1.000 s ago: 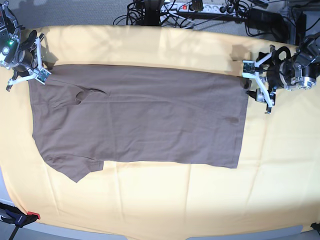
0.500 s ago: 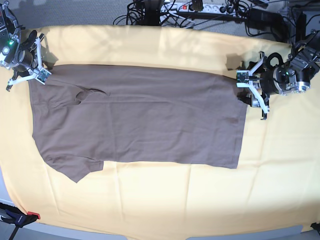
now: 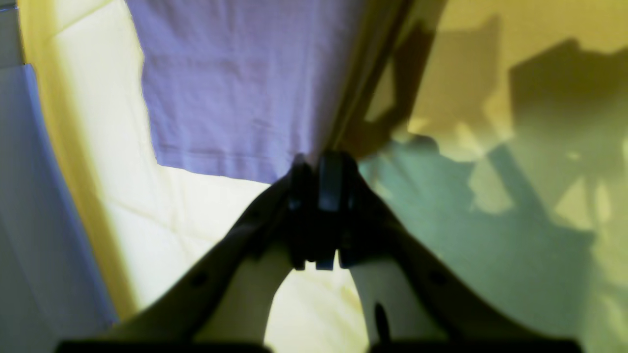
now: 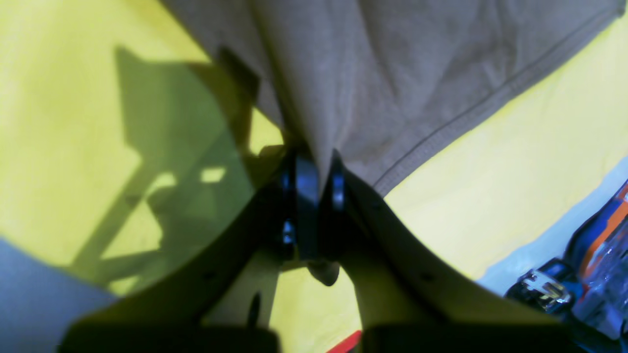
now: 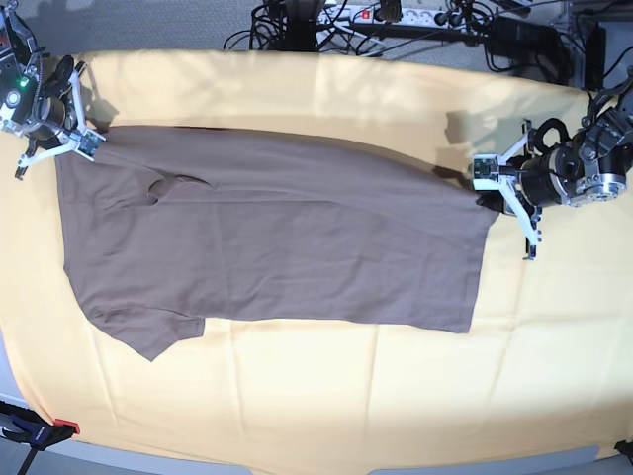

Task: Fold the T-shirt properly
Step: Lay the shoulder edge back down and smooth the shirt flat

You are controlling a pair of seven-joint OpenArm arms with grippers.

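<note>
The taupe T-shirt [image 5: 277, 228] lies spread flat on the yellow cloth, with its neck and sleeves at the left of the base view and its hem at the right. My left gripper [image 5: 487, 188] is at the shirt's far hem corner. In the left wrist view the left gripper [image 3: 319, 169] is shut on the edge of the T-shirt [image 3: 235, 88], which looks bluish there. My right gripper [image 5: 87, 142] is at the far shoulder corner. The right wrist view has the right gripper [image 4: 316, 169] shut on a pinch of the T-shirt [image 4: 417, 73], with a stitched hem beside it.
A large pale-yellow cloth [image 5: 346, 396] covers the table under the shirt. Cables and a power strip [image 5: 396, 18] lie beyond the far edge. A red-and-black clamp [image 5: 35, 430] sits at the near left corner. Orange and blue gear [image 4: 588, 274] is off the cloth's edge.
My left gripper moved in onto the shirt's far hem corner and shut on it, and that corner now pulls slightly toward the arm. The right gripper stayed shut on the shoulder and barely shifted.
</note>
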